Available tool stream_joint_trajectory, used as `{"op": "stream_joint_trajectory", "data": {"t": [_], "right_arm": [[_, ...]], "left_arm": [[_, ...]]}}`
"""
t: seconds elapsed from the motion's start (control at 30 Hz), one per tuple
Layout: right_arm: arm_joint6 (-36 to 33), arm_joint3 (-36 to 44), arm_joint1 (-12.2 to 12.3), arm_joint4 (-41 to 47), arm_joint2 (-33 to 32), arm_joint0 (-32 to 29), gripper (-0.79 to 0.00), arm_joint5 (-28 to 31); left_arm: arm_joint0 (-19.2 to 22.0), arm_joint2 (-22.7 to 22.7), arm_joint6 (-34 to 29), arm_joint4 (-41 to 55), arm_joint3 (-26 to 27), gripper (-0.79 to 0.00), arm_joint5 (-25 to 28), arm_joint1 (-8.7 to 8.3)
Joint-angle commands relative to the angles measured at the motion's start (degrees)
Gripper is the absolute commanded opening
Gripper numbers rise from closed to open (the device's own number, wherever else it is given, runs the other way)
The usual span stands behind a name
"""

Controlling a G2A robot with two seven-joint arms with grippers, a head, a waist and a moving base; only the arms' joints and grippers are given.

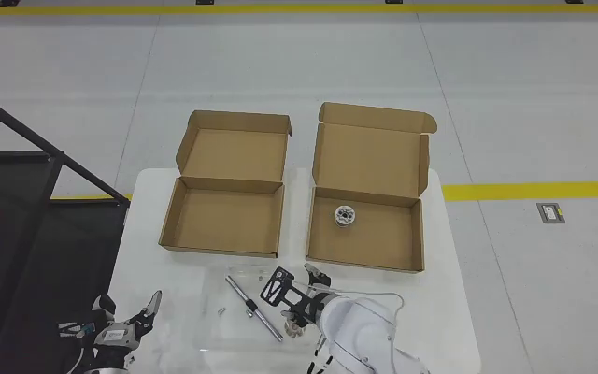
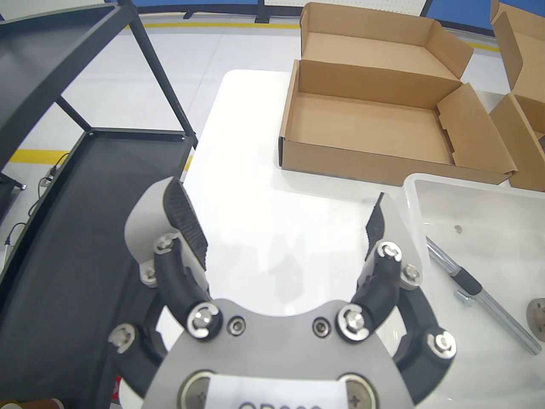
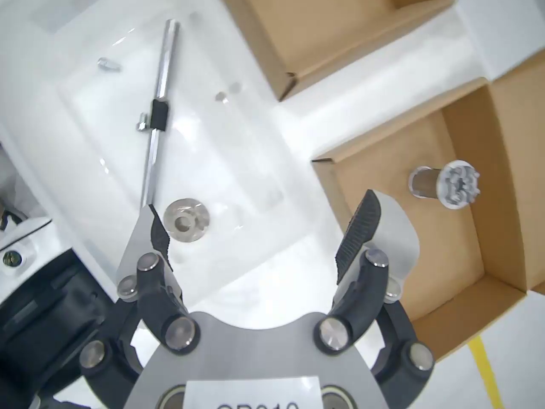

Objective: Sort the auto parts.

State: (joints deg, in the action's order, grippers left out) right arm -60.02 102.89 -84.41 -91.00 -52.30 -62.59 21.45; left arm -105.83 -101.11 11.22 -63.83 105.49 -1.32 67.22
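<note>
Right claw [image 3: 262, 210] is spread wide over the clear tray [image 3: 238, 172] with 1 metal ring [image 3: 186, 220] right beside it and the rod [image 3: 159, 116] just past that, left claw [image 2: 276, 197] gaping wide beside the tray's corner.

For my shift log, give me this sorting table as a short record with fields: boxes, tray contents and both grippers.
left box: open, empty
right box: open, holds one round metal part
clear tray: at the front of the table, holds a rod, a flanged disc and two small bolts
left gripper: open, holding nothing, at the table's left front corner
right gripper: open, holding nothing, above the tray's side nearest the right box
</note>
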Motion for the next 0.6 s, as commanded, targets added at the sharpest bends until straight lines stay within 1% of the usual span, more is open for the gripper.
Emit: {"op": "stream_joint_trajectory", "data": {"t": [0.0, 0.23, 0.3, 0.37, 0.4, 0.43, 0.47, 0.5, 0.53, 0.57], "right_arm": [[-0.03, -0.04, -0.01, 0.03, -0.01, 0.05, 0.0, -0.03], [0.31, 0.0, 0.0, 0.0, 0.08, -0.06, 0.0, 0.07], [1.12, -0.16, 0.1, -0.75, 0.81, -0.45, 0.0, 1.38], [0.1, -0.4, 0.01, -1.65, 2.19, -0.14, 0.0, 2.44], [-0.7, -0.86, -0.08, -2.19, 2.75, 0.07, -0.015, 2.24], [-1.64, -1.54, -0.23, -2.62, 3.46, 0.38, -0.062, 1.83], [-2.0, -2.27, -0.45, -2.26, 4.24, 0.82, -0.169, 1.73], [-2.63, -3.51, -0.66, -1.96, 4.76, 1.41, -0.219, 1.42], [-3.41, -4.8, -0.91, -1.86, 5.34, 2.13, -0.191, 0.9], [-3.69, -5.96, -1.18, -1.23, 5.95, 2.81, -0.191, 0.73]], "left_arm": [[0.0, 0.0, 0.0, 0.0, 0.0, 0.0, 0.0, 0.0], [0.0, 0.0, 0.0, 0.0, 0.0, 0.0, 0.0, 0.0], [0.0, 0.0, 0.0, 0.0, 0.0, 0.0, 0.0, 0.0], [0.0, 0.0, 0.0, 0.0, 0.0, 0.0, 0.0, 0.0], [0.0, 0.0, 0.0, 0.0, 0.0, 0.0, 0.0, 0.0], [0.0, 0.0, 0.0, 0.0, 0.0, 0.0, 0.0, 0.0], [0.0, 0.0, 0.0, 0.0, 0.0, 0.0, 0.0, 0.0], [0.0, 0.0, 0.0, 0.0, 0.0, 0.0, 0.0, 0.0], [0.0, 0.0, 0.0, 0.0, 0.0, 0.0, 0.0, 0.0], [0.0, 0.0, 0.0, 0.0, 0.0, 0.0, 0.0, 0.0]]}}
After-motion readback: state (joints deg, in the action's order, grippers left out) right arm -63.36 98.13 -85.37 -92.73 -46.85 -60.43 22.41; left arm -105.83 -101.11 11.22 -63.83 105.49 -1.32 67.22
